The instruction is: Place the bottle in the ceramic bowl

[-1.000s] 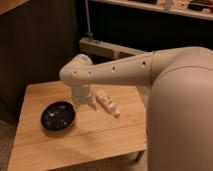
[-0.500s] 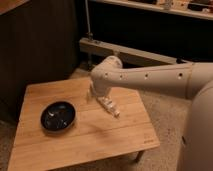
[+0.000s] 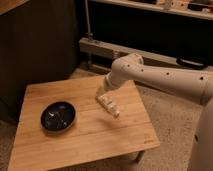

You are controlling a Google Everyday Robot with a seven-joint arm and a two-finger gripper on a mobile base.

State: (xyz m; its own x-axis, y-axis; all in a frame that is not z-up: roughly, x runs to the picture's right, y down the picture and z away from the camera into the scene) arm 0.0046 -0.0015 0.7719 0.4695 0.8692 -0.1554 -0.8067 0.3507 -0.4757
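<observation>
Cream-white and slim, the bottle (image 3: 109,105) lies flat on the wooden worktop (image 3: 90,145), untouched in position over the last second. It starts right under the hand (image 3: 101,93) and runs away from it toward the near right corner. What has changed is the arm (image 3: 160,77): a second ago its bulk hung over the middle of the worktop, and it has since swung out to the right. The hand is now at the bottle's far end in the picture, but whether it is touching the bottle or above it, and how far above, I cannot tell. Whether the hand is clenched on the bottle or released I cannot tell either. The pick-up reads as not yet done, since the bottle shows no lift. The ceramic bowl (image 3: 58,116) rests well apart from the hand, off to the picture-left and nearer the camera, and has not moved either. Bare wood lies between hand and bowl, so a carry that way looks unobstructed. The worktop's right edge is near beyond the bottle, so a nudge that way could roll the bottle off.
</observation>
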